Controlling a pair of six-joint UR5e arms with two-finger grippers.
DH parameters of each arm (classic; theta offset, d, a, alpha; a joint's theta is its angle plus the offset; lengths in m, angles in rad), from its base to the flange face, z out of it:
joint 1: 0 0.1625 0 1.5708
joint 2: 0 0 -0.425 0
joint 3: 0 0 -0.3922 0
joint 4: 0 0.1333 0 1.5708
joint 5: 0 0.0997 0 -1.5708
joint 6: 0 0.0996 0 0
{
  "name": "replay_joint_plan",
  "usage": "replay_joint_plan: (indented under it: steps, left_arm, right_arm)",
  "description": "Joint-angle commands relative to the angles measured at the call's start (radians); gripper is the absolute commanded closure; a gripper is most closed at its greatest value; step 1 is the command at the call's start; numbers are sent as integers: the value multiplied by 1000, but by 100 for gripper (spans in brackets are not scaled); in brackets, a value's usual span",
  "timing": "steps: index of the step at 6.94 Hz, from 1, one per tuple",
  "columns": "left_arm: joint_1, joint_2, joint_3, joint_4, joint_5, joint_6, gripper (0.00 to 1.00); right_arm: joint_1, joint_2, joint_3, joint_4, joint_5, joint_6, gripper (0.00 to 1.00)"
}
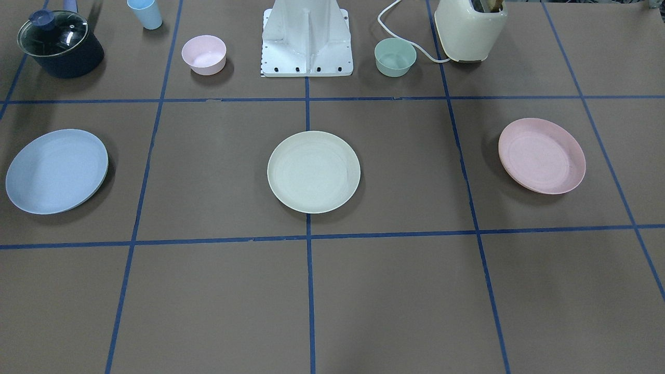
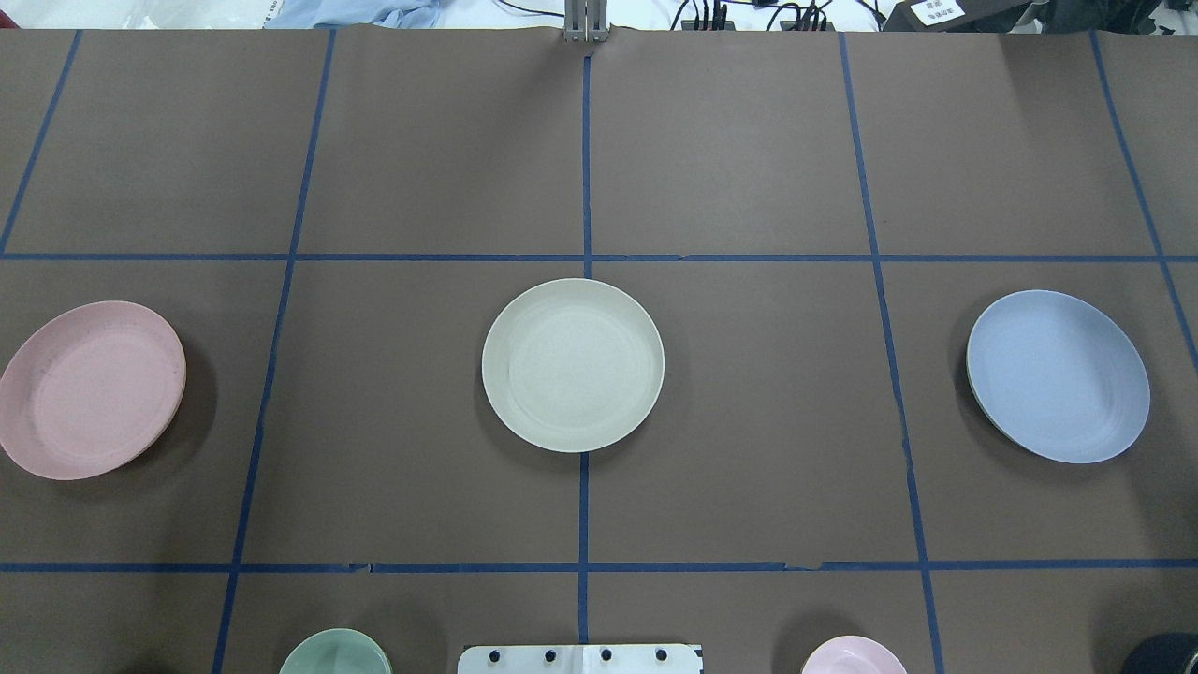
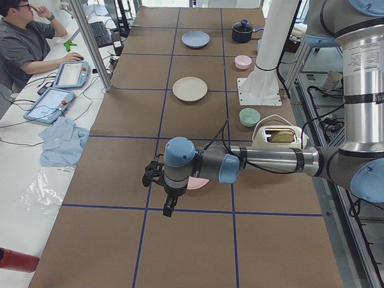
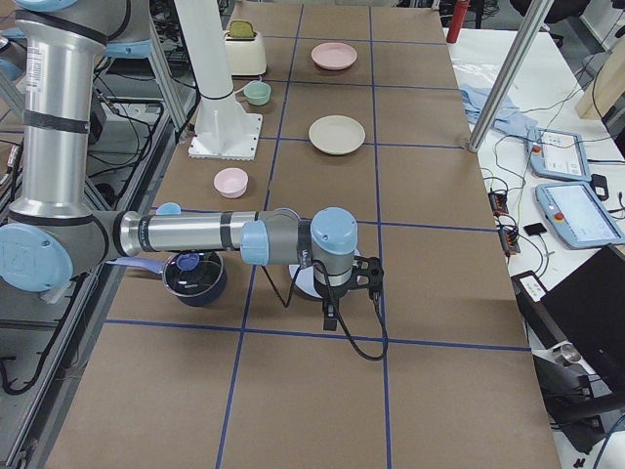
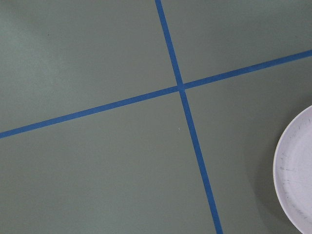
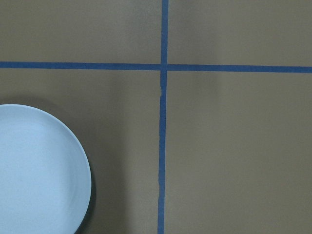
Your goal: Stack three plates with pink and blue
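Observation:
Three plates lie apart in a row on the brown table. The cream plate is in the middle, also in the overhead view. The pink plate lies on my left side and shows at the edge of the left wrist view. The blue plate lies on my right side and shows in the right wrist view. My left gripper hangs above the table beside the pink plate. My right gripper hangs beside the blue plate. I cannot tell whether either is open or shut.
Near the robot base stand a small pink bowl, a mint-green bowl, a cream toaster, a blue cup and a dark pot with a glass lid. An operator sits beside the table.

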Motion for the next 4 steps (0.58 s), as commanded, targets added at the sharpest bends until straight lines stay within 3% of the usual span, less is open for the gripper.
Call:
replay_joint_plan:
  steps: [1, 3, 4]
  left_arm:
    - [0, 1, -4, -2, -1, 9, 0]
    - [0, 1, -6, -119, 4, 0, 0]
    - [-2, -2, -19, -227, -1, -3, 0]
  right_arm:
    - [0, 0, 1, 1, 0, 1, 0]
    - [-2, 27, 15, 11, 3, 10, 0]
    - [-2, 56, 50, 125, 20, 18, 0]
